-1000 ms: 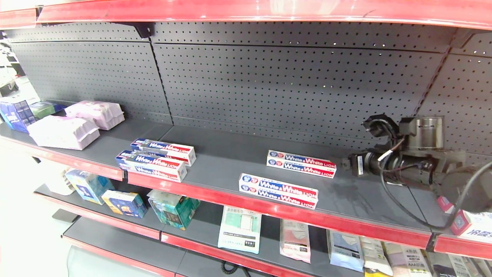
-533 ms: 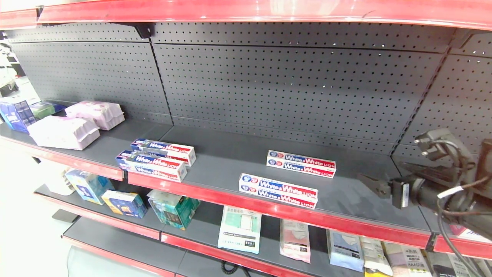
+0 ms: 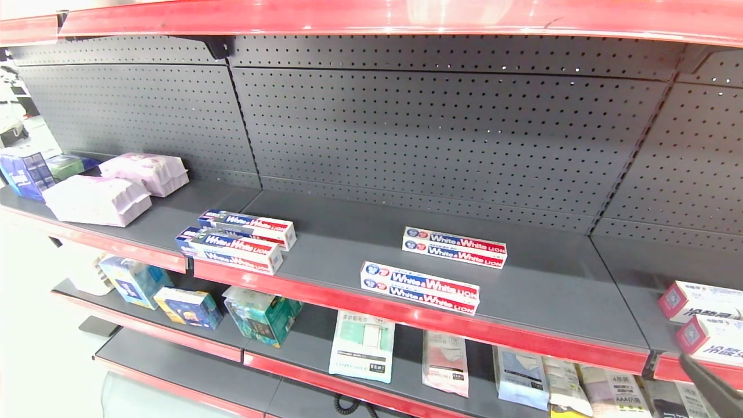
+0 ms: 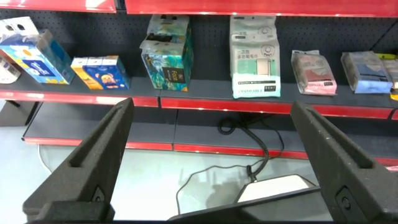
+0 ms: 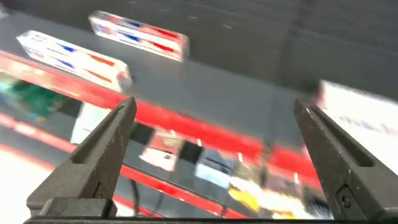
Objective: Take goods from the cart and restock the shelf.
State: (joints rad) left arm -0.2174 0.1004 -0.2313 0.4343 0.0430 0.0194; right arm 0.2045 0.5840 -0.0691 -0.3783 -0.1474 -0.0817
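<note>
Jaws of the left gripper point(image 4: 212, 106) stand wide apart, holding nothing; right gripper point(image 5: 216, 104) likewise. One toothpaste box point(image 3: 419, 287) lies flat at the front edge of the shelf point(image 3: 348, 232), a second toothpaste box point(image 3: 454, 247) behind it.

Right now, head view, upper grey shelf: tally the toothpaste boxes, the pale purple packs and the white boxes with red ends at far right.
toothpaste boxes: 4
pale purple packs: 2
white boxes with red ends: 2
Total: 8
</note>
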